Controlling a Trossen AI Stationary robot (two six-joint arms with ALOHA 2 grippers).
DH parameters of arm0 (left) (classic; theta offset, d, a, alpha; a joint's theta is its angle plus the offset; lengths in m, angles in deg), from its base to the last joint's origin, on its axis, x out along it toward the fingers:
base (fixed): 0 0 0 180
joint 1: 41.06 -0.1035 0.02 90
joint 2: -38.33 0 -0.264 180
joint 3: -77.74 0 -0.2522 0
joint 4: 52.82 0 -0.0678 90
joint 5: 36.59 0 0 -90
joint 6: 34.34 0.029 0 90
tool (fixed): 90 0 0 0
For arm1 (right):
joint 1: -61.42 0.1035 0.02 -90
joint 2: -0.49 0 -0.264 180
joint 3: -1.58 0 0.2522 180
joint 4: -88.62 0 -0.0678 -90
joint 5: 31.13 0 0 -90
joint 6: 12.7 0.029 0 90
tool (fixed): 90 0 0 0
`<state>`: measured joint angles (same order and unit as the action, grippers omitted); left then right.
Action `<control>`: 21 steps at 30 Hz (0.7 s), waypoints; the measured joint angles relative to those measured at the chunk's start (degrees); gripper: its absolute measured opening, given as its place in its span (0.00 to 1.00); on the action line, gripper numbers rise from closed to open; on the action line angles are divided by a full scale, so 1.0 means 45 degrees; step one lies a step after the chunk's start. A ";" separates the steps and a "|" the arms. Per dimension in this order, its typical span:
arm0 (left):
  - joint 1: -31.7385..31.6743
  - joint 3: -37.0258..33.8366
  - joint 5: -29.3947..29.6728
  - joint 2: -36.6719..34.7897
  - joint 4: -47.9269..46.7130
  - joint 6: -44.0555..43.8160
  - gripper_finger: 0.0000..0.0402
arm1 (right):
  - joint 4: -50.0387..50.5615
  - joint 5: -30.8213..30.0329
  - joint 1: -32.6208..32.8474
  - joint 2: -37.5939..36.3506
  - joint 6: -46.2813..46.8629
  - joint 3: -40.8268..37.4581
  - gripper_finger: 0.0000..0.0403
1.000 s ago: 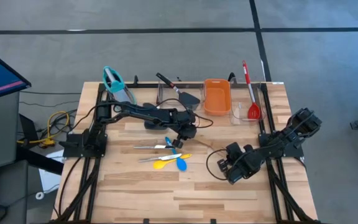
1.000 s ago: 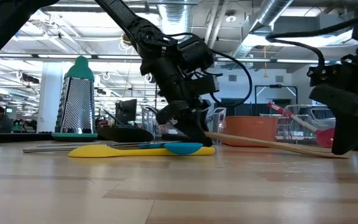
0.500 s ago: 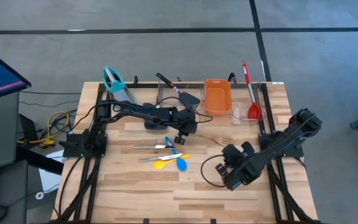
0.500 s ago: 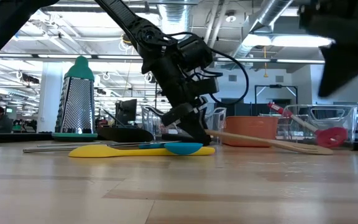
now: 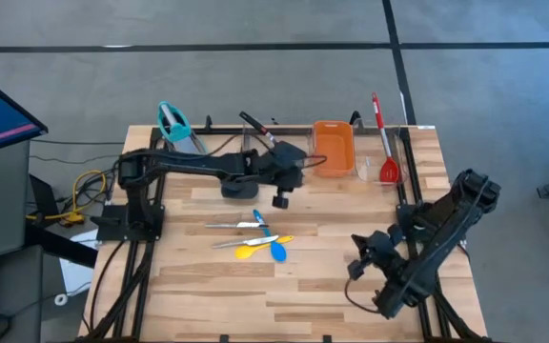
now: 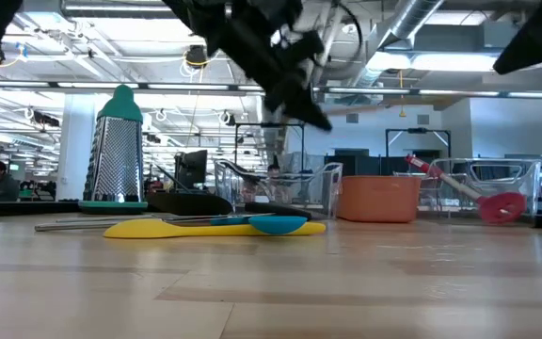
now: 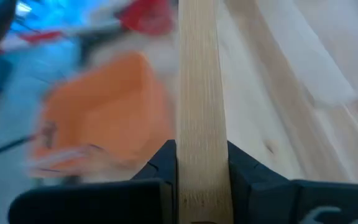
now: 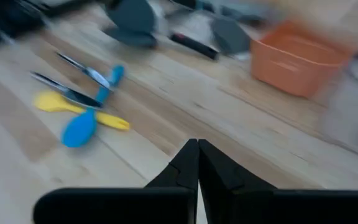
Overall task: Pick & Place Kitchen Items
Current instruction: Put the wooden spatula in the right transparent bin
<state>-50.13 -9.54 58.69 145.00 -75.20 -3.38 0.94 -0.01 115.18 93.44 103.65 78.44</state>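
Observation:
My left gripper (image 5: 298,167) is raised over the table's far middle, near the orange tub (image 5: 333,148), and is shut on the wooden spoon (image 7: 197,87); it also shows high in the low view (image 6: 309,111). My right gripper (image 5: 360,259) is shut and empty at the near right (image 8: 197,149). The yellow spoon (image 5: 251,246), the blue spoon (image 5: 277,251) and the two silver knives (image 5: 232,225) lie flat on the table's middle. The red spoon (image 5: 384,143) lies in a clear tray, and the black spatula (image 5: 265,133) in another at the far edge. My left gripper pinches the wooden spoon's flat handle (image 7: 199,140) between its two fingers (image 7: 163,165), one on each narrow edge. The handle runs on ahead of the fingers toward the orange tub (image 7: 104,118), and the spoon is lifted clear of the table. Its head is out of view.
A teal-topped grater (image 5: 172,122) stands at the far left corner (image 6: 120,151). Clear trays (image 5: 375,173) flank the orange tub along the far edge. A dark grey scoop (image 5: 232,188) lies under my left arm. Bare wood spreads along the near edge.
My left gripper has risen from the table and gone toward the far edge, taking the wooden spoon, which had lain on the table, up clear of it. My right arm has risen too.

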 joint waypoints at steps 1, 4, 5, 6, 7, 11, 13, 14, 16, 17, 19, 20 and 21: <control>0.0069 -0.0016 0.0252 -0.0215 0.0051 0.0005 0.12 | -0.0349 -0.0460 0.0044 0.0000 0.0014 -0.0194 0.00; 0.0318 -0.0534 0.0882 -0.0829 0.1022 0.0016 0.12 | -0.1759 -0.1357 -0.0032 0.0000 -0.0232 -0.0949 0.01; 0.0376 -0.0830 0.1061 -0.1070 0.1250 0.0030 0.12 | -0.2256 -0.1518 -0.0108 0.0000 -0.0270 -0.1230 0.01; 0.0409 -0.1194 0.1268 -0.1308 0.1515 0.0043 0.12 | -0.2769 -0.1620 -0.0186 0.0000 -0.0272 -0.1554 0.01; 0.0417 -0.1536 0.1400 -0.1549 0.1831 0.0046 0.12 | -0.3168 -0.1660 -0.0263 0.0006 -0.0275 -0.1880 0.01; 0.0126 -0.3253 0.1549 -0.2865 0.2349 -0.0133 0.12 | -0.4901 -0.2185 -0.0469 0.0015 -0.0287 -0.3084 0.00; -0.0039 -0.4228 0.1573 -0.3604 0.2544 -0.0491 0.12 | -0.5614 -0.2572 -0.0491 0.0015 -0.0311 -0.3589 0.00; -0.0097 -0.4697 0.1580 -0.3955 0.2813 -0.0664 0.12 | -0.6006 -0.2918 -0.0519 0.0015 -0.0320 -0.3804 0.00; -0.0172 -0.5565 0.1313 -0.4689 0.3123 -0.0985 0.12 | -0.6971 -0.3823 -0.0694 0.0010 -0.0640 -0.4244 0.00; -0.0181 -0.5972 0.1187 -0.5033 0.3360 -0.1139 0.12 | -0.7546 -0.4246 -0.0822 0.0015 -0.0945 -0.4441 0.00; -0.0181 -0.6667 0.1092 -0.5595 0.3792 -0.1384 0.12 | -0.8387 -0.5063 -0.1203 0.0010 -0.1454 -0.4766 0.00; -0.0181 -0.6987 0.1082 -0.5891 0.3999 -0.1409 0.12 | -0.8819 -0.5338 -0.1430 0.0010 -0.1621 -0.4887 0.00; -0.0181 -0.7243 0.1082 -0.6109 0.4187 -0.1420 0.12 | -0.9182 -0.5514 -0.1675 0.0010 -0.1782 -0.5021 0.00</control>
<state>-50.95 -42.13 63.56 117.51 -56.36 -9.77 -40.38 -24.82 107.64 93.48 95.64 55.85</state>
